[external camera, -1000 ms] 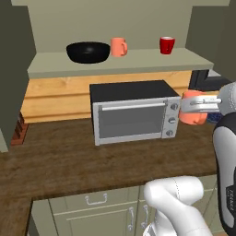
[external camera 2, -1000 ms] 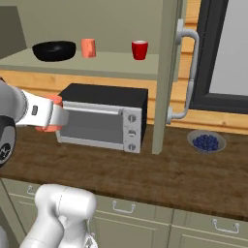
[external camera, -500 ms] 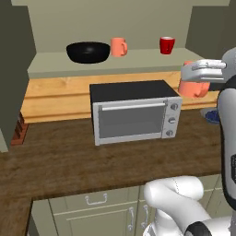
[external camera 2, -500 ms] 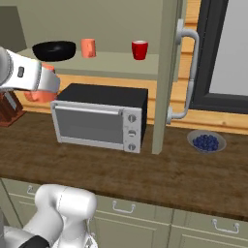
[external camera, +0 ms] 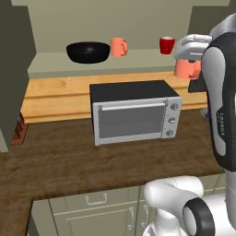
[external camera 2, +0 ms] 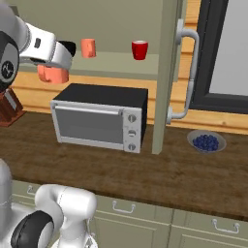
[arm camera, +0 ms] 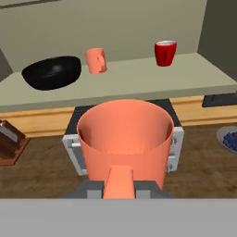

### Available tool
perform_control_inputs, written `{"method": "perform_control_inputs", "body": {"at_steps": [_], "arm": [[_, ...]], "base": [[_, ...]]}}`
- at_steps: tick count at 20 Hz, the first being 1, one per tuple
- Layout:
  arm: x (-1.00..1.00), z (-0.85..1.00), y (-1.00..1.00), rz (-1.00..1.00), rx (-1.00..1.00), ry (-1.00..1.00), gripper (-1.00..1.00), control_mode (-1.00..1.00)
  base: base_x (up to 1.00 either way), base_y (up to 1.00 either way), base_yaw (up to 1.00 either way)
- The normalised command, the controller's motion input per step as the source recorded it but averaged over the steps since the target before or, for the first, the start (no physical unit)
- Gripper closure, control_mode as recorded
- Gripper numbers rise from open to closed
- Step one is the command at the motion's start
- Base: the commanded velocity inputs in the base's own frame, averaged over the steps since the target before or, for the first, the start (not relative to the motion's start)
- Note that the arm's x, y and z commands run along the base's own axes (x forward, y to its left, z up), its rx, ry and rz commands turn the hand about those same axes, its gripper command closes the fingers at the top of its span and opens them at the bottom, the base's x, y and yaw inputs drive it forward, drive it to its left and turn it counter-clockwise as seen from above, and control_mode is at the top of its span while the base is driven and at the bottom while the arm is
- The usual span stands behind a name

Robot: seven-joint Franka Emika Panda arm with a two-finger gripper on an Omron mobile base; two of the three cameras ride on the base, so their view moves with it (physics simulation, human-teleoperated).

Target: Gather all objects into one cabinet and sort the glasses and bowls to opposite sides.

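Observation:
My gripper (arm camera: 119, 186) is shut on a salmon-orange cup (arm camera: 125, 139), holding it upright in the air above the toaster oven's right end, just below shelf height. In the left base view the held cup (external camera: 185, 69) hangs under the hand, right of the red cup (external camera: 167, 45). On the pale green shelf (arm camera: 139, 81) of the open cabinet stand a wide black bowl (external camera: 87, 51) at the left, a second salmon cup (external camera: 118, 46) beside it, and the red cup (arm camera: 165, 53) further right. From the right base view the held cup (external camera 2: 53, 73) is left of the shelf cups.
A silver toaster oven (external camera: 133, 115) stands on the wooden counter under the shelf. The open olive cabinet door (external camera 2: 167, 72) with its grey bar handle (external camera 2: 186, 72) stands at the shelf's right. A dish of blueberries (external camera 2: 207, 141) lies right of it, and a knife block (external camera 2: 7, 106) stands far left.
The arm has lifted the held salmon cup from beside the toaster oven's front up to nearly shelf height. The shelf items have not moved.

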Motion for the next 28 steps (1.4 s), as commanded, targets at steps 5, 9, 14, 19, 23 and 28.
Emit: {"method": "perform_control_inputs", "body": {"at_steps": [5, 9, 14, 19, 23, 28], "arm": [[0.92, -0.02, -0.07, -0.06, 0.0, -0.1, 1.0, -1.0], [0.94, -0.25, 0.0, -0.01, 0.0, -0.01, 1.0, -1.0], [1.0, -0.15, -0.09, 0.0, 0.01, -0.01, 1.0, -1.0], [1.0, -0.04, -0.19, 0.0, 0.01, 0.0, 1.0, -1.0], [0.98, -0.07, -0.08, 0.0, 0.0, 0.0, 1.0, -1.0], [0.88, -0.05, 0.0, 0.0, 0.0, 0.0, 1.0, -1.0]], "base": [[0.0, 0.0, 0.0], [0.0, 0.0, 0.0], [0.0, 0.0, 0.0], [0.0, 0.0, 0.0], [0.0, 0.0, 0.0], [0.0, 0.0, 0.0]]}}
